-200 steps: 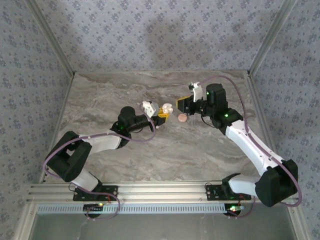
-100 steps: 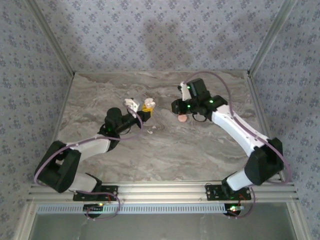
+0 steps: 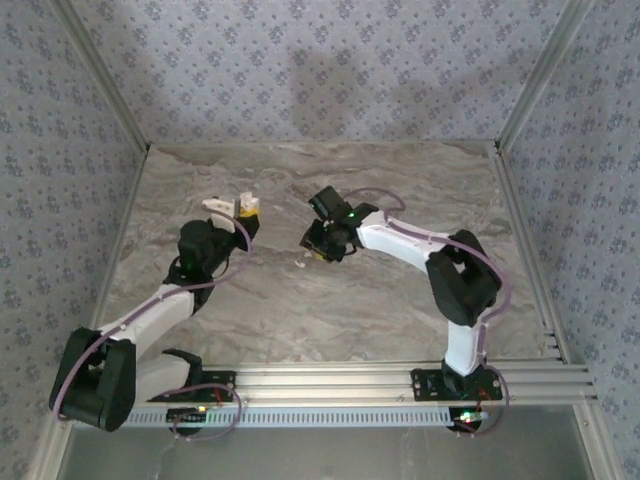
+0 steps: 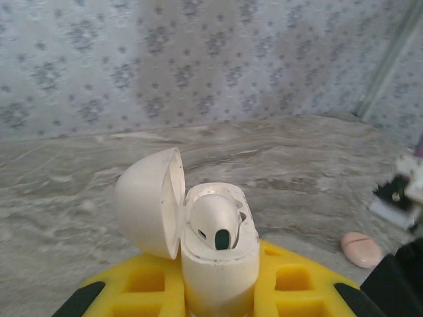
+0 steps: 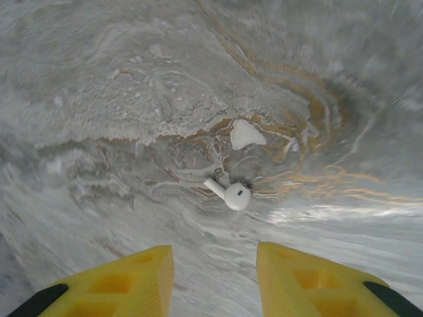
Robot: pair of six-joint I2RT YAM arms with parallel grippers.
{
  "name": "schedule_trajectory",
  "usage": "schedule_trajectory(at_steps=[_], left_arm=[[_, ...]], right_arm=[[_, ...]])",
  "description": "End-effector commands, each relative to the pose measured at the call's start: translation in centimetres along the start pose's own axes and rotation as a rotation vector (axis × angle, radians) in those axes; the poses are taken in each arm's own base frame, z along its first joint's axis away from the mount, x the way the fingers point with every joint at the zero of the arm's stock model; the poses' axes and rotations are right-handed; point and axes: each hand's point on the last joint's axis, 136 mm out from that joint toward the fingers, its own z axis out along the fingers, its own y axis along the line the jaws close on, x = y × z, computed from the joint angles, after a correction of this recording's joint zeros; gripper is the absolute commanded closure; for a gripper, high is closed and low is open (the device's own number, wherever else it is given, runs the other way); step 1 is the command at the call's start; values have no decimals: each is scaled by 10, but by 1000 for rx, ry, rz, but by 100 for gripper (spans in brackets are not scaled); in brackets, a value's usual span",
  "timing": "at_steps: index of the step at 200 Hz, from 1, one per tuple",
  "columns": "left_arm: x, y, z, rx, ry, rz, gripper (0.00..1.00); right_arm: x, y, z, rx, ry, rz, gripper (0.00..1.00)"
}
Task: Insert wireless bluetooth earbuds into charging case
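My left gripper is shut on a white charging case, held upright between the yellow fingers. The lid hangs open to the left, and one white earbud sits in the case. A second earbud lies loose on the marble table, stem pointing up-left. My right gripper hovers open just short of it, nothing between its fingers. From above, the right gripper points down-left at this earbud, right of the left gripper.
A small pink disc lies on the table to the right of the case. Patterned walls and metal frame posts close in the marble surface. A white patch marks the marble beyond the loose earbud.
The left arm has drawn back to the left with the open case. The right arm has swung left and down over the loose earbud.
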Motion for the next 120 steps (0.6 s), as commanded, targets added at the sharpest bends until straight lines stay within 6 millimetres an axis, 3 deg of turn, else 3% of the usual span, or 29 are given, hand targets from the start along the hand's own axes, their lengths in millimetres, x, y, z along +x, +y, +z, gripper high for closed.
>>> schedule_trajectory(at_steps=[1, 48, 72, 120], left_arm=[[-6, 19, -9, -91, -8, -29, 85], [-14, 38, -17, -158, -25, -23, 85], [-15, 46, -19, -180, -26, -17, 85], [-13, 55, -20, -208, -23, -21, 85]], right_arm=[[-1, 15, 16, -36, 12, 274, 60], [2, 13, 39, 19, -5, 546, 56], [6, 10, 48, 44, 4, 685, 47], [13, 6, 50, 114, -17, 843, 51]])
